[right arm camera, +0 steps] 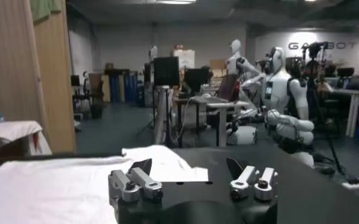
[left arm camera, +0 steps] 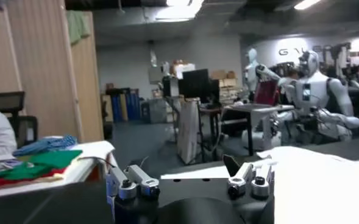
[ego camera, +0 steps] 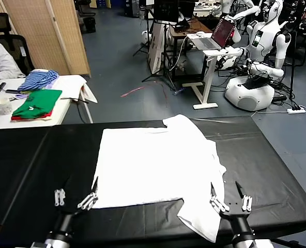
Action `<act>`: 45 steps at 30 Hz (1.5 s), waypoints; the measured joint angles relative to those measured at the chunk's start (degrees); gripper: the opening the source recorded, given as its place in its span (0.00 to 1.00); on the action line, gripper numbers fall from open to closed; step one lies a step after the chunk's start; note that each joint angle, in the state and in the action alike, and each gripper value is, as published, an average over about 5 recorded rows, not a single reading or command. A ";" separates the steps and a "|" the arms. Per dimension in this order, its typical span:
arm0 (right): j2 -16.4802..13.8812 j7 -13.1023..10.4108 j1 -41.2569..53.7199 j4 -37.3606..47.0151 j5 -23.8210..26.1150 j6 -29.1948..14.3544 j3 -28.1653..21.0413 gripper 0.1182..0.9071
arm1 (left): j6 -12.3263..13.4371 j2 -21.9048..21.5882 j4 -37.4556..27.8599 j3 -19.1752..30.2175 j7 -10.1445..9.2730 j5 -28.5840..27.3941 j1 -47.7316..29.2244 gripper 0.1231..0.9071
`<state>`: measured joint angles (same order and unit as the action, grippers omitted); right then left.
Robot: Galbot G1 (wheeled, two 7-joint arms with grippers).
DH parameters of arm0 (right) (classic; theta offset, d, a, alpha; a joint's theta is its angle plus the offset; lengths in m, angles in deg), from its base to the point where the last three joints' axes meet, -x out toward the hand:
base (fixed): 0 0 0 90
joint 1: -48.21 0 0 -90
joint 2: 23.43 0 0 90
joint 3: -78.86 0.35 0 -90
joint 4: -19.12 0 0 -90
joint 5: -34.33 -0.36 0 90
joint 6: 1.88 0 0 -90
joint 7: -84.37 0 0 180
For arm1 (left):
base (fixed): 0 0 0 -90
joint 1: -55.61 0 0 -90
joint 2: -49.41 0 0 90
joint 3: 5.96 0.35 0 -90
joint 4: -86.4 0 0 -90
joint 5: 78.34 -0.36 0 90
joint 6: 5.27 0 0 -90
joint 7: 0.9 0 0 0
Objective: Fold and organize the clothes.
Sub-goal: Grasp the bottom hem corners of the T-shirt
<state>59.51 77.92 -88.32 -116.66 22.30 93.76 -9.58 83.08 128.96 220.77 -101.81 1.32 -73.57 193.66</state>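
The white T-shirt [ego camera: 153,165] lay spread flat, plain side up, on the black-covered table [ego camera: 29,155], roughly at its middle. Its collar end pointed to the right, and its right portion was folded over and rumpled, with one sleeve trailing off toward the near right edge. No print showed on the upward face.

The left gripper [ego camera: 76,199] hovered at the near edge of the table, just beside the shirt's near left corner, its fingers spread wide and holding nothing. The right gripper [ego camera: 230,202] sat at the near edge by the trailing sleeve, also spread wide and empty. In the left wrist view the left gripper [left arm camera: 191,181] showed the same wide gap, with the shirt [left arm camera: 325,176] lying to its right; the right wrist view showed the right gripper [right arm camera: 191,181] parted, with the shirt [right arm camera: 57,182] to its left.

On the white side table [ego camera: 65,98] at the far left rested a folded green garment [ego camera: 36,102] stacked on a red one, with a blue-striped cloth [ego camera: 38,79] behind it. A white cup stood near them.

On the far wall, lettering [right arm camera: 322,45] read "GA BOT", its middle hidden by equipment.
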 joint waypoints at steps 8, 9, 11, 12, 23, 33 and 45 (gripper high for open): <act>0.33 -1.44 -0.60 -0.57 -1.73 3.57 -2.00 1.00 | -9.70 -0.52 0.96 0.79 -0.23 5.76 -2.24 1.00; 0.46 -1.82 -0.83 -0.81 -2.10 5.49 -2.05 1.00 | -10.78 -0.64 0.89 0.79 -0.02 6.67 -2.57 1.00; 0.75 -2.57 -1.39 -1.42 -2.59 9.66 -2.09 1.00 | -12.97 -0.83 0.65 0.80 0.18 8.06 -3.16 1.00; 0.87 -3.07 -1.72 -1.70 -2.65 11.49 -2.10 1.00 | -14.13 -0.90 0.48 0.80 0.15 8.55 -3.46 1.00; 1.52 -7.21 -4.56 -2.84 -1.66 22.03 -4.24 1.00 | -22.32 -1.48 -1.07 1.53 1.28 7.21 -4.87 1.00; 2.12 -9.26 -6.44 -1.91 -1.86 23.35 -7.04 1.00 | -24.89 -2.08 -2.72 1.27 -1.23 8.56 -5.45 1.00; 1.66 -9.65 -7.08 -2.10 -5.70 23.12 -7.08 1.00 | -28.12 -1.82 -4.81 1.04 -3.05 7.26 -5.28 1.00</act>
<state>61.17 68.27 -95.40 -118.77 16.60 116.88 -16.65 54.95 127.14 215.95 -100.76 -1.73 -66.31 188.38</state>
